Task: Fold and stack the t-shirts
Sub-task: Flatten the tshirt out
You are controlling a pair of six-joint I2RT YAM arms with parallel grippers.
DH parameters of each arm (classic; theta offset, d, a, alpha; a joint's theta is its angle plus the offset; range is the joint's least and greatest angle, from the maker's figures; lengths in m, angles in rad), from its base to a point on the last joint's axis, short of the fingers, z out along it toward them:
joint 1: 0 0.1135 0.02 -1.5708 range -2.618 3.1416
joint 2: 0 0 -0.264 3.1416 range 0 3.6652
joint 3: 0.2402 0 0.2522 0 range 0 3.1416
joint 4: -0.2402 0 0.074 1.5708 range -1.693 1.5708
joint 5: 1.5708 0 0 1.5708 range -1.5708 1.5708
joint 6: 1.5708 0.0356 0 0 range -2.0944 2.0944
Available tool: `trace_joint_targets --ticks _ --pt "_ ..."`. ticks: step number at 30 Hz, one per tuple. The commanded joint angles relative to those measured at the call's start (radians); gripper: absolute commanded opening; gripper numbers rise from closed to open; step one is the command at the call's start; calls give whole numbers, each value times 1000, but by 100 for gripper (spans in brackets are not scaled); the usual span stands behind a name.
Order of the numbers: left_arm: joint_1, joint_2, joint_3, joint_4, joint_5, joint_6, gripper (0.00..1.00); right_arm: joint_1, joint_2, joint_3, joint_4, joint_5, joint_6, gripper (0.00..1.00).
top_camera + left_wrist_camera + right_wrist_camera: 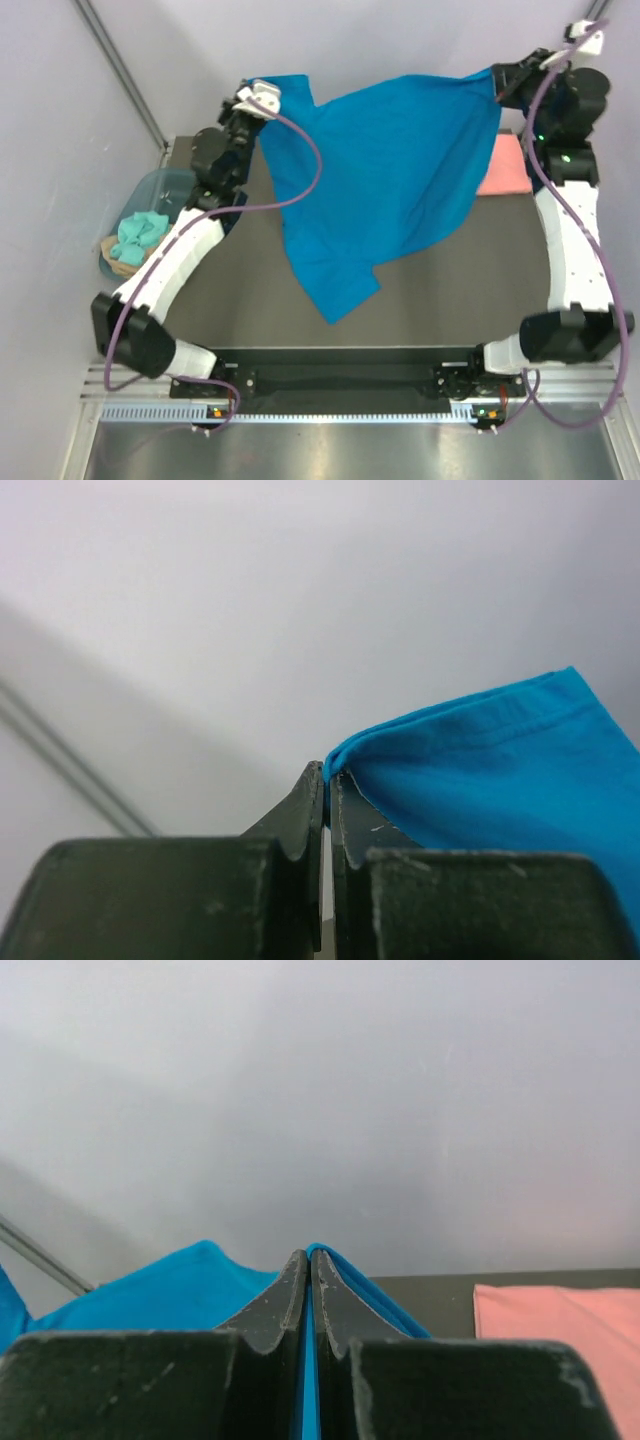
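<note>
The blue t-shirt (390, 190) hangs spread out in the air over the far half of the desk (440, 300), held up by two corners of its top edge. The left fingers (308, 815) are pressed together on a folded corner of the blue cloth above the far left corner of the desk, with only a thin sliver of hem showing between them. The right fingers (288, 1295) are closed just as tightly on the opposite corner above the far right corner, blue fabric pinched in the narrow slit between them. From that raised edge the shirt sags and drapes toward the middle of the desk, one pointed end reaching nearest the front edge; this lower end seems to lie on the desk surface, though the overhead view does not make that certain. The pink t-shirt (505, 168) lies flat at the far right edge of the desk, partly hidden behind the blue one and the right arm. Just off the left edge sits a translucent tub (160, 185) with crumpled teal cloth (135, 235) in it.
</note>
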Motion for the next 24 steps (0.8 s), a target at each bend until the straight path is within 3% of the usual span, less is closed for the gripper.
trace_joint_targets --ticks 1,10,17,24 --pt "16 -108 -51 -70 -55 -18 0 14 -99 -8 -173 7 -42 0" --pt "18 -336 -51 -226 -4 2 0 36 -337 47 -322 -5 -41 0" --pt "18 -479 118 -479 70 -38 0 36 -440 163 -422 -1 -21 0" --pt "18 -617 184 -561 87 -64 0 36 -578 225 -453 -74 36 0"
